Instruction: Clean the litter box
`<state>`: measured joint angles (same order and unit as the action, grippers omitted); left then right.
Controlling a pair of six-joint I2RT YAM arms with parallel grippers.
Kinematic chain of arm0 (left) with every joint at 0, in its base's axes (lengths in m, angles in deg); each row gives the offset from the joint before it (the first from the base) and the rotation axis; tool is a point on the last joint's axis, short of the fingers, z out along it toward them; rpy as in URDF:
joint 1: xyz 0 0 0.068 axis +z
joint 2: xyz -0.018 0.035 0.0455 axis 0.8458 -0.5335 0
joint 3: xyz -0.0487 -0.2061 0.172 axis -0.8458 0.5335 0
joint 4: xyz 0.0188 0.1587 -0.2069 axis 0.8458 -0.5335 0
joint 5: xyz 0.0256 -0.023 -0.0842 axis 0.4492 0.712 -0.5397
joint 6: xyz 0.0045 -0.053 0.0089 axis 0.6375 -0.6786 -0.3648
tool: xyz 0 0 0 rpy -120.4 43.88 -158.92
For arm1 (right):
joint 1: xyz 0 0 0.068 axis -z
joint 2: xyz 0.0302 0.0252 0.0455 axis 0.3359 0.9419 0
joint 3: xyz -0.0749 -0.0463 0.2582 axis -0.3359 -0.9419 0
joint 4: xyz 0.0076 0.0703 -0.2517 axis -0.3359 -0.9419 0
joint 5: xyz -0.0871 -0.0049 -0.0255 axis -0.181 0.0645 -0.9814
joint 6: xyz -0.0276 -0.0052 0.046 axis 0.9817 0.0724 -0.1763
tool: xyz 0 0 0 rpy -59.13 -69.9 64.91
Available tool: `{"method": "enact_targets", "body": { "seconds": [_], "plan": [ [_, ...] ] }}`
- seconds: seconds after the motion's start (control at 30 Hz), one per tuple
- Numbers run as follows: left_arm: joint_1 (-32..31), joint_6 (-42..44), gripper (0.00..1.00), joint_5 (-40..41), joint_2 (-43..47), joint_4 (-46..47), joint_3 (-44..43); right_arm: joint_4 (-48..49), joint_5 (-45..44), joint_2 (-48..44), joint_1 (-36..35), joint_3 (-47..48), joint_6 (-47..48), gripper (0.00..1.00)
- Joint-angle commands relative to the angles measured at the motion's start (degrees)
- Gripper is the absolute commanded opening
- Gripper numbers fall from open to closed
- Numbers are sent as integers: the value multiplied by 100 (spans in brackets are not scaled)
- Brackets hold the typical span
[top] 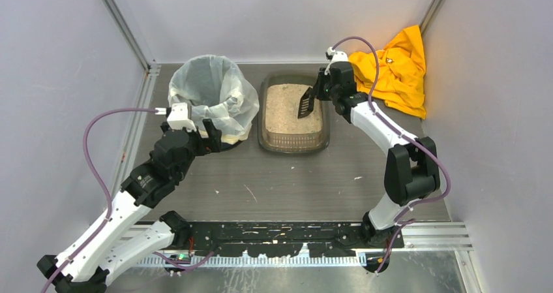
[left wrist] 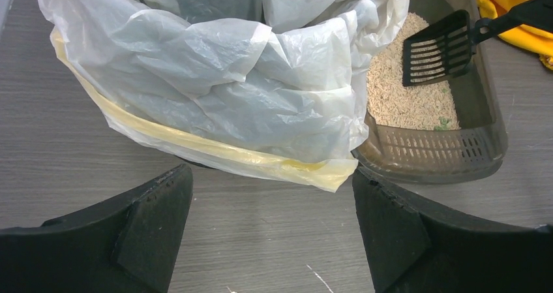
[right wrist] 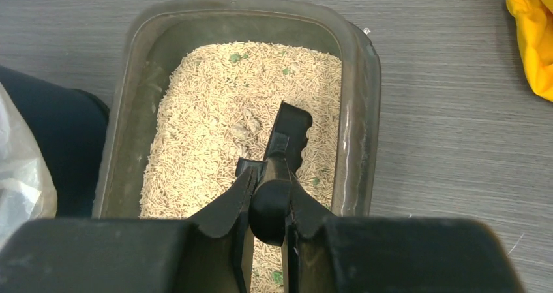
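- Sitting on the bench [top: 293, 182], one litter box [top: 292, 141] holds beige granules [top: 287, 110].
- One bag-lined bin [top: 212, 97] stands left of it.
- Right gripper [right wrist: 267, 198] clamps one scoop [right wrist: 287, 136] above it.
- Left gripper [left wrist: 272, 205], jaws apart, sits left of it.

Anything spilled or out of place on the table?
Pale bits lie scattered on the table in front of the litter box, possibly spilled litter. A crumpled yellow cloth sits by the right gripper holding the scoop.
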<state>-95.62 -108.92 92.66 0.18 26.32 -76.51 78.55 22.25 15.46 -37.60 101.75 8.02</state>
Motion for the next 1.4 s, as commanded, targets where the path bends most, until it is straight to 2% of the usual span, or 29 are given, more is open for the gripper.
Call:
{"method": "enact_targets", "body": {
  "seconds": [0.0,0.4,0.53,1.1,1.37],
  "plan": [
    [14,-71,92,29,145,360,1,363,-371,-10,35,248,116,1],
    [13,-86,92,9,201,237,15,698,37,527,238,654,-205,1],
    [16,-124,92,100,330,167,134,850,526,961,381,724,-483,1],
    [16,-107,92,-105,-362,540,139,2808,2490,1784,634,-102,-2357,1],
    [16,5,93,-278,-479,789,122,3434,2698,1770,568,-467,-2695,1]
  ]
}}
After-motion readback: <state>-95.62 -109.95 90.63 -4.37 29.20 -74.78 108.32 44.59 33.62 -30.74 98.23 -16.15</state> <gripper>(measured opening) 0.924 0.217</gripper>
